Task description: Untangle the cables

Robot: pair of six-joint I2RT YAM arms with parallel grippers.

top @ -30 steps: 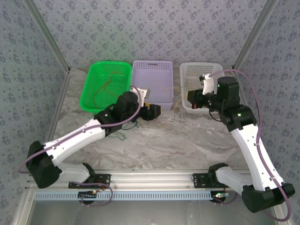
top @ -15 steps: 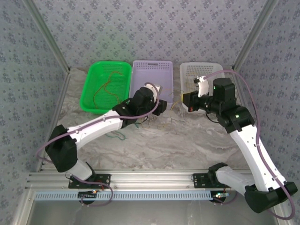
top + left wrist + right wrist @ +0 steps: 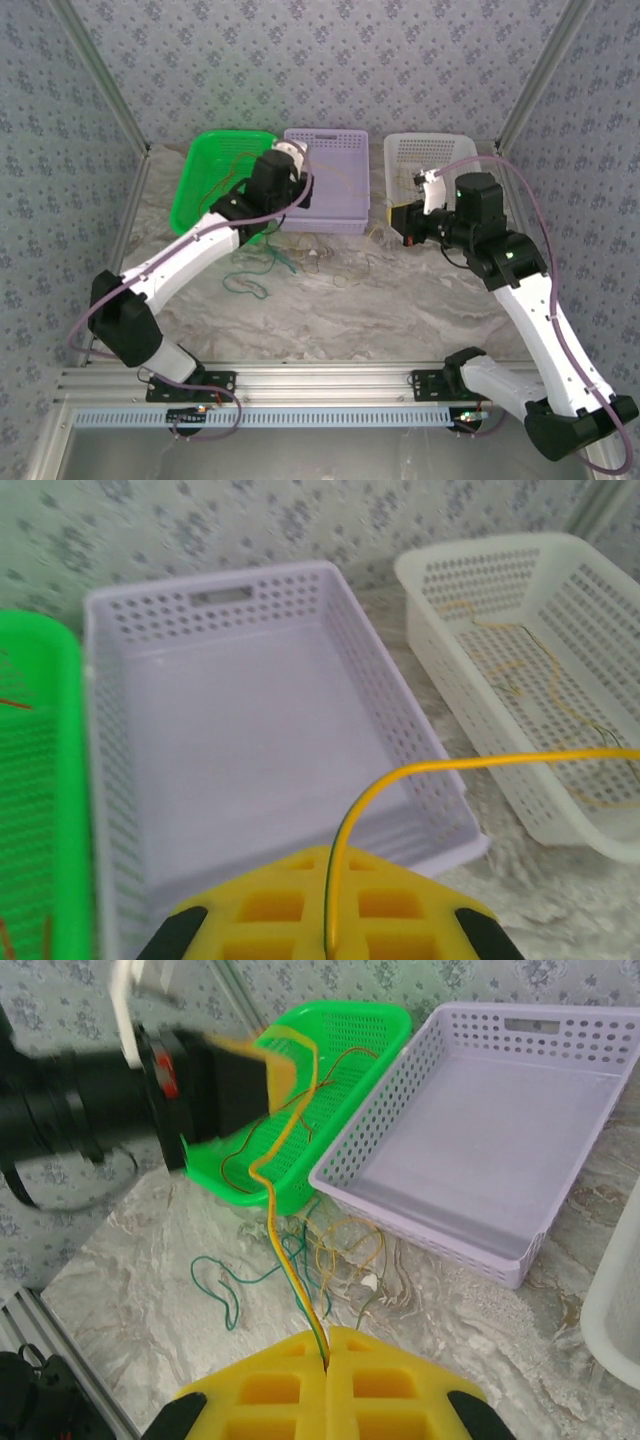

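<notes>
Top cam: see left tool (image 3: 291, 158) raised over the border of green basket (image 3: 195, 215) and purple basket (image 3: 330, 222), jaws pinched together. See right tool (image 3: 404, 221) at near-left corner of white basket (image 3: 440, 140), pinched too. Spot loose cables (image 3: 262, 268) heaped on tabletop (image 3: 400, 310), just in front of green and purple baskets, between the arms.

Left wrist: find left pads (image 3: 270, 905) clamped on yellow cable (image 3: 450, 765); trace it up from the pads, then right across white basket and out of frame. Note thin yellow wire (image 3: 512, 685) lying inside white basket.

Right wrist: find right pads (image 3: 270, 1395) clamped on the same yellow cable, green strand alongside; trace it up off the tabletop to left tool. Note red-orange cables (image 3: 335, 1063) inside green basket, teal cable (image 3: 228, 1300) on tabletop in front.
</notes>
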